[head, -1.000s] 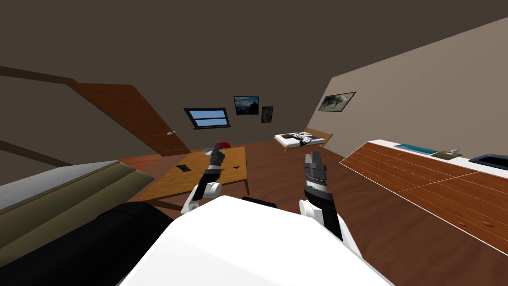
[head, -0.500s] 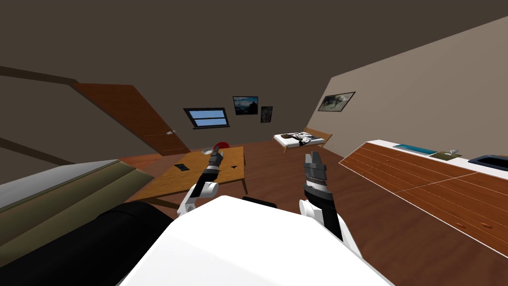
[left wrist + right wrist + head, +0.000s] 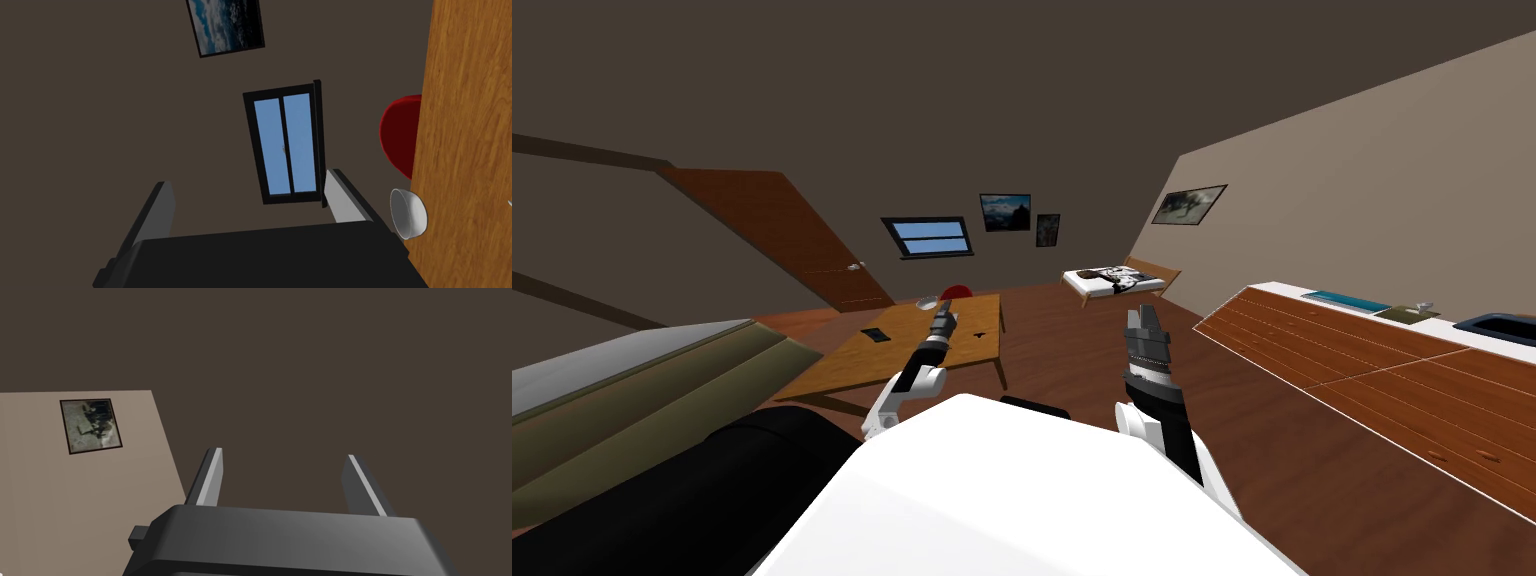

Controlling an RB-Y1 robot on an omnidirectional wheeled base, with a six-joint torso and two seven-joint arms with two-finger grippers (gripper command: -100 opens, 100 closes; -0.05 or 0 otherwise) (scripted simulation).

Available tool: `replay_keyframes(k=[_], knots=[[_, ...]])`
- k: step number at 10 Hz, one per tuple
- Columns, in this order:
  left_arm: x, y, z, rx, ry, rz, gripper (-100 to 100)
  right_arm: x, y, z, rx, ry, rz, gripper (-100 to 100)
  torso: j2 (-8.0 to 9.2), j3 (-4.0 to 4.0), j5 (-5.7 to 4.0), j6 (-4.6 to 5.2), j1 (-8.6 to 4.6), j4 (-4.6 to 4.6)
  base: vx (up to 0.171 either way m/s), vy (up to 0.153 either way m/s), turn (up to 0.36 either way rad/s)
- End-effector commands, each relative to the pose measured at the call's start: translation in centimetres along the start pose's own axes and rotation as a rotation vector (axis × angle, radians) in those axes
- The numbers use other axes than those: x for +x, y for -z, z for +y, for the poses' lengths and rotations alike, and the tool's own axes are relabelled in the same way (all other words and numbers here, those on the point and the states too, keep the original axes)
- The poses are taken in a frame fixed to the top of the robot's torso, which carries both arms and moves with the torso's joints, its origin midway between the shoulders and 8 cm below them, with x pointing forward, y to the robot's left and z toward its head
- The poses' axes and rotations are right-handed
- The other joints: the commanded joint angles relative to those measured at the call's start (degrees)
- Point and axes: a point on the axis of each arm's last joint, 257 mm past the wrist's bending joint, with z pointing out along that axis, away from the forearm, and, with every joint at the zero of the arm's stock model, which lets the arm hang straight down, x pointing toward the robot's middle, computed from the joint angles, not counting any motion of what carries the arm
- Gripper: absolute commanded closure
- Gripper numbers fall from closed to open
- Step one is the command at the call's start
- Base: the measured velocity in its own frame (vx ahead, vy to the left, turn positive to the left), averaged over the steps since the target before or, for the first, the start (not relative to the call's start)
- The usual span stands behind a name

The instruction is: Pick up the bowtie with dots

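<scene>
Bowtie (image 3: pixel 874 335): dark flat piece, tan wooden table (image 3: pixel 832 370); dots unreadable.
Risk: you grab smaller dark piece (image 3: pixel 980 337), right.
Left gripper (image 3: pixel 247 179): spread.

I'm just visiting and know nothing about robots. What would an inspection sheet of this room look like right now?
Surface: wooden table, ahead and left.
Job's things: dark flat thing and smaller dark thing on it; too small to tell which is the bowtie.
Clutter: white bowl near the table's far edge; red thing beyond it.
Grippers: left gripper open over the table; right gripper open, holding nothing.
Cables: nothing seen.
Surroundings: bed, wooden counter, window.
</scene>
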Motion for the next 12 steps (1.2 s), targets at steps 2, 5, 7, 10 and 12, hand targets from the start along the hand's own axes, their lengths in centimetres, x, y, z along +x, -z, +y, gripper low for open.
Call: replay_keyframes(k=[2,5,7,10,12], knots=[[-2.3,0.2,3.4,-0.102,0.001,-0.03,-100,0.0,0.0,0.0,0.0,0.0,0.0,0,-0.01,-0.01,0.0,0.0,0.06,0.0,-0.003,-0.088,0.013],[-4.7,0.8,7.0,-0.213,0.008,-0.069,-100,0.0,0.0,0.0,0.0,0.0,0.0,0,-0.03,-0.02,0.0,0.0,0.05,0.0,0.003,-0.093,0.012],[-5.8,1.2,8.8,-0.271,0.013,-0.09,-100,0.0,0.0,0.0,0.0,0.0,0.0,0,-0.09,-0.05,0.0,0.0,-0.02,-0.02,0.011,-0.107,0.014],[-7.9,2.4,12.3,-0.378,0.028,-0.128,-100,0.0,0.0,0.0,0.0,0.0,0.0,0,-0.11,-0.06,0.03,0.01,0.21,-0.02,0.018,-0.053,0.006],[-8.8,3.0,14.0,-0.429,0.035,-0.145,-100,0.0,0.0,0.0,0.0,0.0,0.0,0,-0.12,-0.07,0.04,0.01,0.23,-0.02,0.025,-0.046,0.007]])
